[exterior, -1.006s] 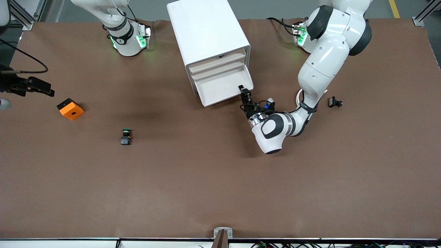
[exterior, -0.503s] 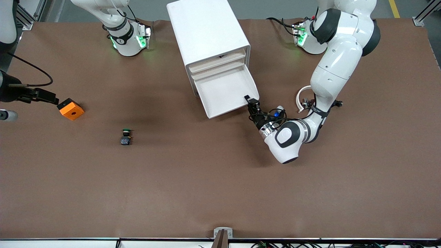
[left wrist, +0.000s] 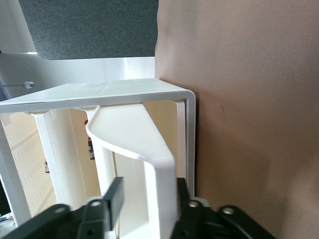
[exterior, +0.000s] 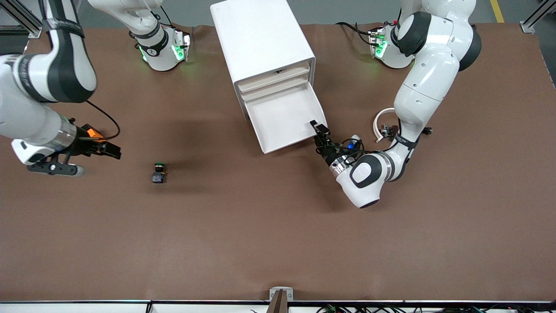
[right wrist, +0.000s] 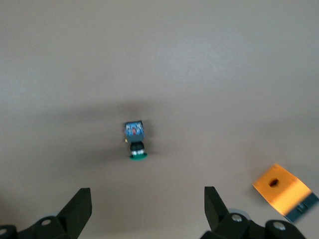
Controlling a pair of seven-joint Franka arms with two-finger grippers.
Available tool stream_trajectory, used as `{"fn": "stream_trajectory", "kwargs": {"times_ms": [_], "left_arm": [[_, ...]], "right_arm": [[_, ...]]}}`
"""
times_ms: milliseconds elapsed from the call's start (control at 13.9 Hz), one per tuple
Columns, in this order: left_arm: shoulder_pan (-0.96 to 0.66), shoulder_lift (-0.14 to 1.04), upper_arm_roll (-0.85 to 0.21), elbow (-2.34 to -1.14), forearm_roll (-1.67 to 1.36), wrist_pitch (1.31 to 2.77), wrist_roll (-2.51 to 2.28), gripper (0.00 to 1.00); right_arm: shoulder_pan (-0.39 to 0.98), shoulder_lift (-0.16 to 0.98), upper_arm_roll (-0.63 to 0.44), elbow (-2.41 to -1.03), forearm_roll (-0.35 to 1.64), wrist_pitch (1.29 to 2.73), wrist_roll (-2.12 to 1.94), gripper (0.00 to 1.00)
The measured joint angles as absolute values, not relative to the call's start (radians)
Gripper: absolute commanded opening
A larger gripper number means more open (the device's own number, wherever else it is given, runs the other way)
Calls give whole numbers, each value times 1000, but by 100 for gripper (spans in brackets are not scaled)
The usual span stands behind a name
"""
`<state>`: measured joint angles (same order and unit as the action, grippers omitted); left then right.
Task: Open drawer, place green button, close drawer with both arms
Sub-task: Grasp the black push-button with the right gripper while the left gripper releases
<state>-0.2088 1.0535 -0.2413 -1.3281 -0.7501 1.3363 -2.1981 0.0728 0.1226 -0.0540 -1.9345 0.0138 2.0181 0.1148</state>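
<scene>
- A brown table (exterior: 278, 234) fills nearly the whole front view, its surface matte and slightly mottled.
- Along the top edge runs a strip of grey floor (exterior: 343, 11), with a yellow line (exterior: 497, 11) painted on it toward the left arm's end.
- Aluminium frame posts (exterior: 536, 17) stand at the table's top corners.
- At the edge nearest the front camera, a small metal bracket (exterior: 281, 295) sits at the middle, above a white rail (exterior: 74, 306) and loose cables (exterior: 434, 309).
- Light is even and soft; shadows on the table are faint and blurred.
</scene>
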Motion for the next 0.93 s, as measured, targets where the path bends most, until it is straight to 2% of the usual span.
{"fn": "stream_trajectory", "kwargs": {"times_ms": [216, 503, 934], "left_arm": [[-208, 1054, -239, -1328, -750, 1337, -2193, 100], [-207, 1052, -232, -1312, -750, 1340, -2137, 100], [-208, 1017, -230, -1262, -661, 1349, -1899, 100]], "right_arm": [[96, 142, -53, -2055, 16, 2203, 127, 100], [100, 241, -53, -2145, 40, 2411, 129, 100], [163, 369, -51, -2185, 45, 2600, 200, 100]]}}
